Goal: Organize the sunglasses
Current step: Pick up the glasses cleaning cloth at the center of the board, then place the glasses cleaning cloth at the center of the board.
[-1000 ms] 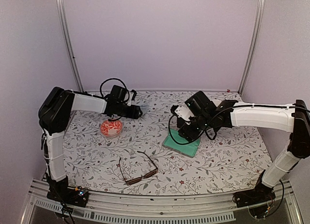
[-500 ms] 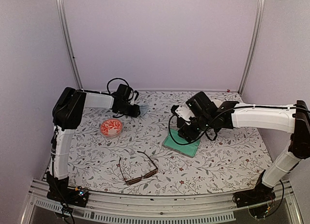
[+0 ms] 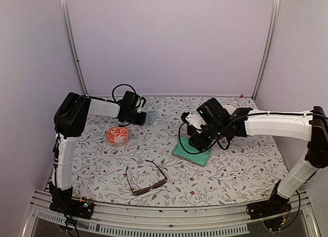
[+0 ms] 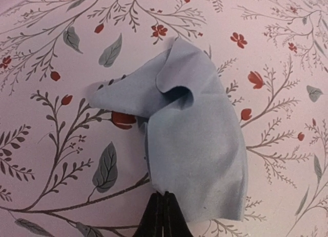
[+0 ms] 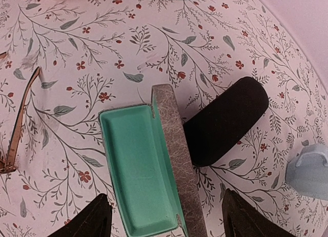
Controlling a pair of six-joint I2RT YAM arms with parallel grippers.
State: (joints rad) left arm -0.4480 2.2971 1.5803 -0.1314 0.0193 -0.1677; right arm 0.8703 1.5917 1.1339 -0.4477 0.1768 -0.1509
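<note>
The brown-framed sunglasses lie open near the front of the table; one temple shows at the left edge of the right wrist view. A round red-patterned dish sits at the left. My left gripper is at the back of the table, shut on the near edge of a crumpled light blue cloth; the top view shows that cloth beside the gripper. My right gripper hangs open above the open grey case with its green lining, holding nothing.
A black oval case lies closed right beside the grey case's lid. A pale blue object sits at the right edge of the right wrist view. The floral tablecloth covers the table, with walls close on three sides.
My left arm has reached farther toward the back and its jaws have closed on the blue cloth. The right arm and the sunglasses have not moved.
</note>
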